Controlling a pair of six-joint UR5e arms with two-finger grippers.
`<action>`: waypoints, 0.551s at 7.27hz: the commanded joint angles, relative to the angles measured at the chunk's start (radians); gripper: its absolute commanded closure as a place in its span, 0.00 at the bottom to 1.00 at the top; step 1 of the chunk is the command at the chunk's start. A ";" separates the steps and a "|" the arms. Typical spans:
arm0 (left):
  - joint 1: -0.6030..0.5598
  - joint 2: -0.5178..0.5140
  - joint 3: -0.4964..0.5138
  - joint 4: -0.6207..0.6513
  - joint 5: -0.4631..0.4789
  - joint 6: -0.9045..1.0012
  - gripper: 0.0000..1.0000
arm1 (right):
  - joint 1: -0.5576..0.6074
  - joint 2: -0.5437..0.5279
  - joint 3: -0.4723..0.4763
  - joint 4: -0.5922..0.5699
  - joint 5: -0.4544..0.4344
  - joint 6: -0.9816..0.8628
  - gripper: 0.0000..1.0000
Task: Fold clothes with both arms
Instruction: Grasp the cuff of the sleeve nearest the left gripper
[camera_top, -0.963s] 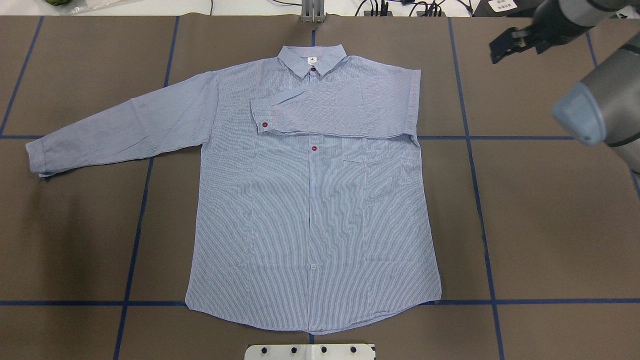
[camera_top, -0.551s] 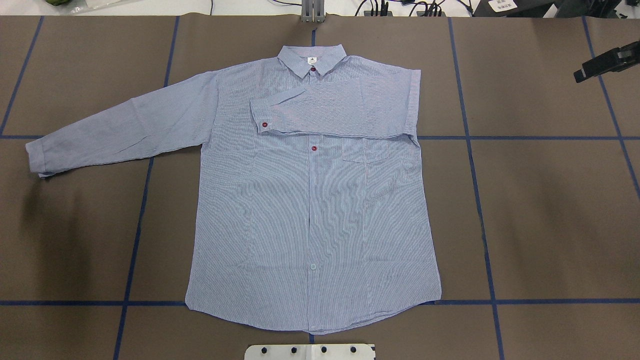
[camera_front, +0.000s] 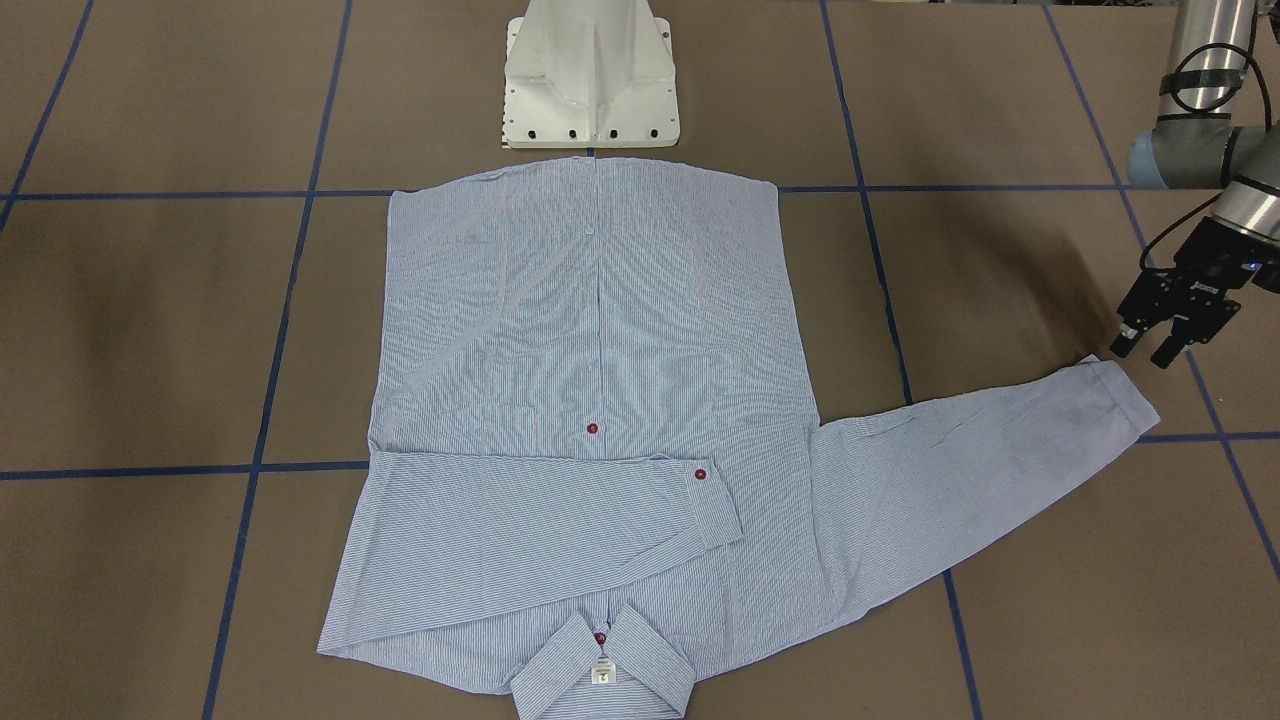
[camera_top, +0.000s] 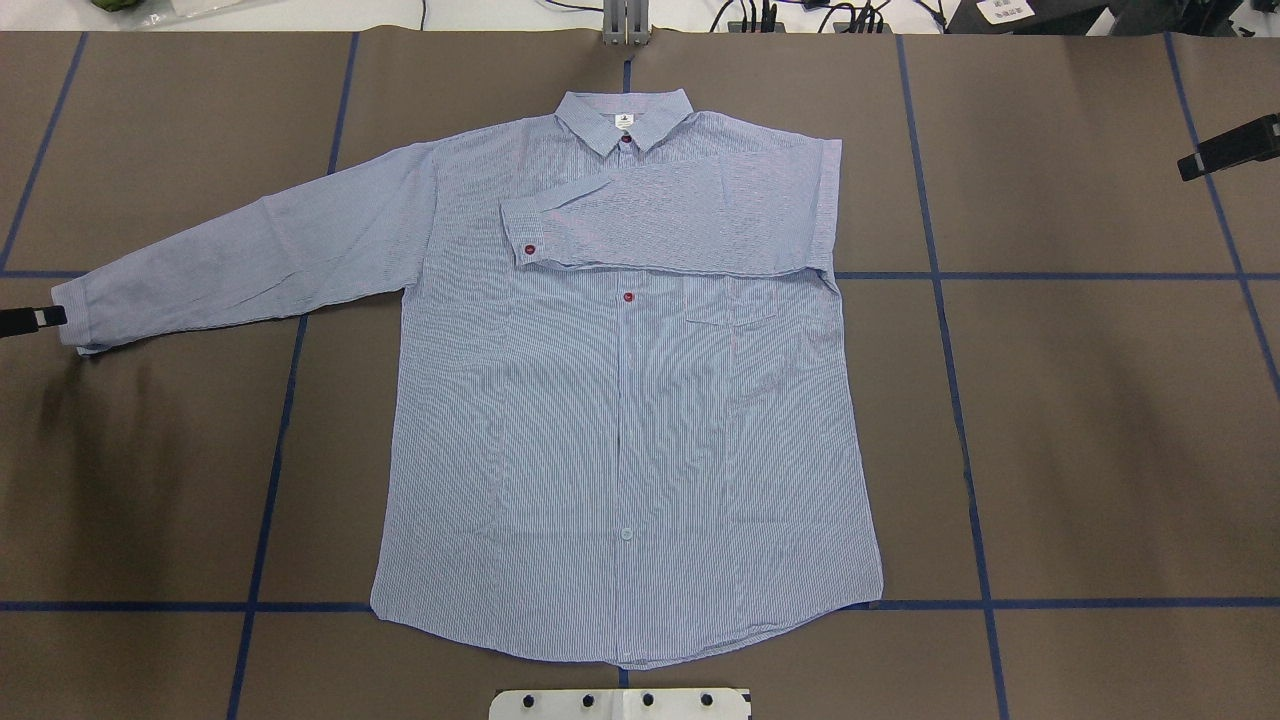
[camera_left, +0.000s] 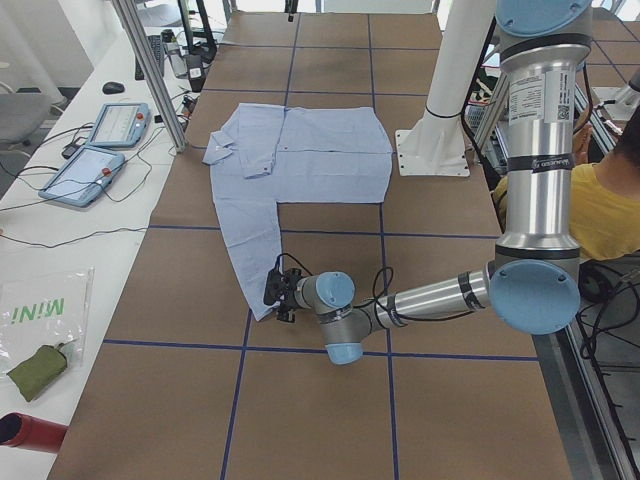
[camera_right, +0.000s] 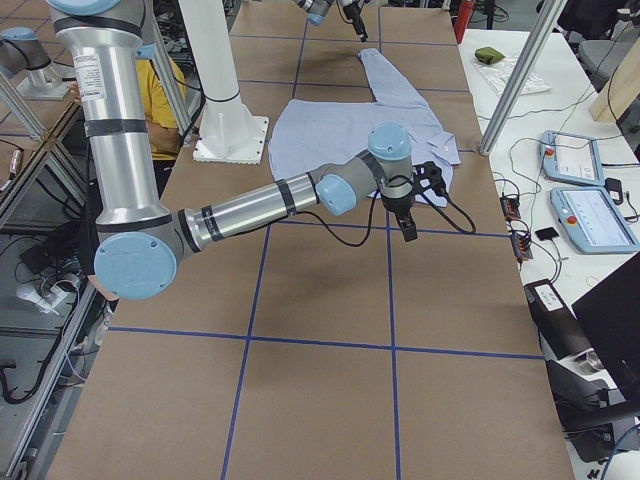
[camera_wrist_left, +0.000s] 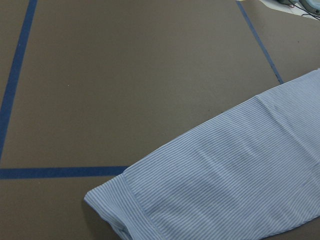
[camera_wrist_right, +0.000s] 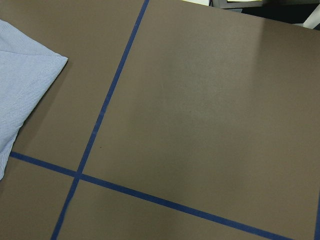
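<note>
Front view: left claw (camera_front: 1142, 352) fingers apart, just beside cuff of shirt (camera_front: 590, 330); overhead shows only its tip. Right claw (camera_top: 1205, 160) at frame edge: cannot tell.

Bright, even light from above leaves the brown tabletop (camera_top: 1100, 420) matte. A soft, broad shadow darkens it beside the outstretched cuff (camera_top: 78, 315) of the shirt (camera_top: 620, 420), whose fine stripes shimmer in moiré bands.

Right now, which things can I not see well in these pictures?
Right tool: the overhead view's right edge cuts it off; open or shut, I cannot tell.
Left tool: the overhead view shows only a tip at its left edge; the front-facing view shows it open.
Neck label: print too small to read in any view.
Shirt front under the folded sleeve: covered by that sleeve.
</note>
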 joint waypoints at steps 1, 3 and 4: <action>0.037 -0.007 0.012 -0.001 0.030 -0.042 0.37 | 0.002 -0.002 0.000 0.002 -0.002 0.000 0.00; 0.053 -0.013 0.017 0.007 0.032 -0.041 0.38 | 0.002 -0.001 0.000 0.002 -0.002 0.000 0.00; 0.054 -0.021 0.029 0.009 0.032 -0.040 0.40 | 0.002 -0.001 0.000 0.002 -0.004 0.000 0.00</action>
